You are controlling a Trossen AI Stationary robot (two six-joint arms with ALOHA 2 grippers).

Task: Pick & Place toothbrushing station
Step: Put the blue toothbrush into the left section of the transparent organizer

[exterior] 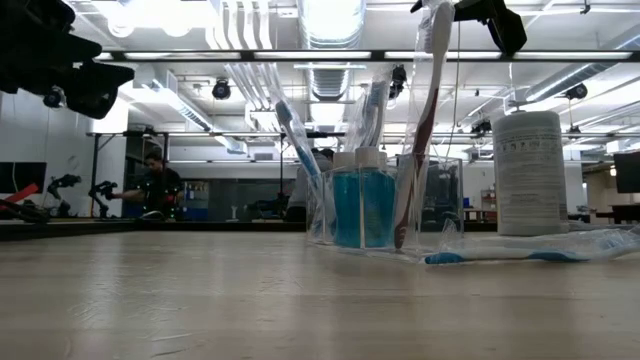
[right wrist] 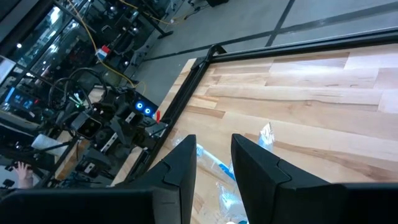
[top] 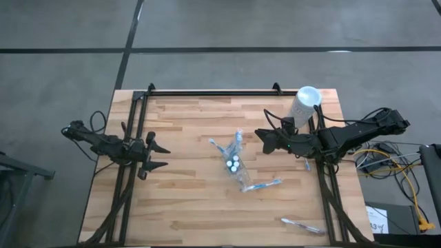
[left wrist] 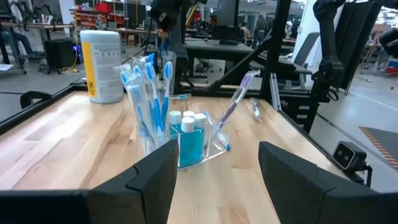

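A tall white canister [top: 304,105] stands upright at the wooden bench's [top: 186,207] far right corner (labelled side visible); a person [exterior: 155,185] sits beyond.

I see bare table [top: 186,207] between my left gripper [top: 162,156] and the middle. There the holder [top: 236,165] of toothbrushes and small bottles blocks passage. A white cylinder [top: 304,105] crowds the far right corner; loose toothbrushes [top: 303,224] lie near right.
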